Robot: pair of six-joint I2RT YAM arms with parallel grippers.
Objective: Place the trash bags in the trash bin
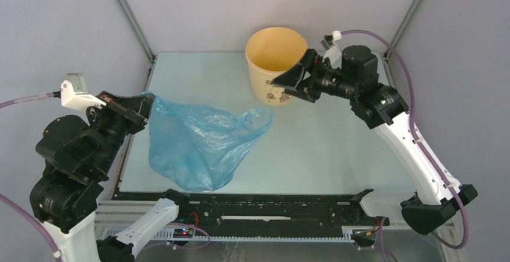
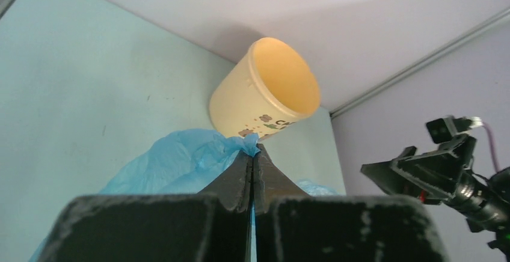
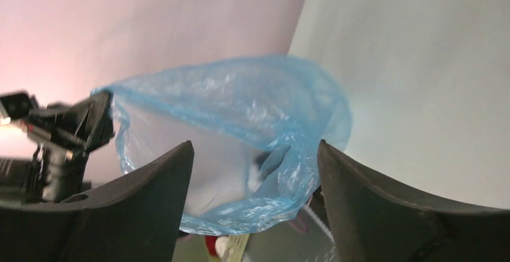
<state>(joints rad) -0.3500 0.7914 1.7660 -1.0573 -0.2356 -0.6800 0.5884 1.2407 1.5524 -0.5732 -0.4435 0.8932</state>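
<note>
- The left tool sits at the left of the overhead view with its two fingers pressed together, pinching a corner of the blue bag.
- In the left wrist view a puckered tuft of blue film pokes out right at the tips of the closed fingers.
- The bag is thin, see-through, wrinkled and shiny. It spreads from the pinched corner down toward the lower centre of the overhead view, over the pale desk.
- A second bunched corner of the bag points right and ends near the foot of the bin, outside it.
- The bin is a round, pale yellow-tan bucket standing upright at the upper centre of the overhead view. Its mouth is open, and there is dark lettering with small animal prints low on its side.
- The right tool is at the upper right of centre, just in front of the bin's right wall. Whether it touches the wall I cannot tell.
- In the right wrist view its fingers stand spread wide apart with nothing gripped between them. The bag shows beyond the gap, held up at the left of that frame by the other tool.
</note>
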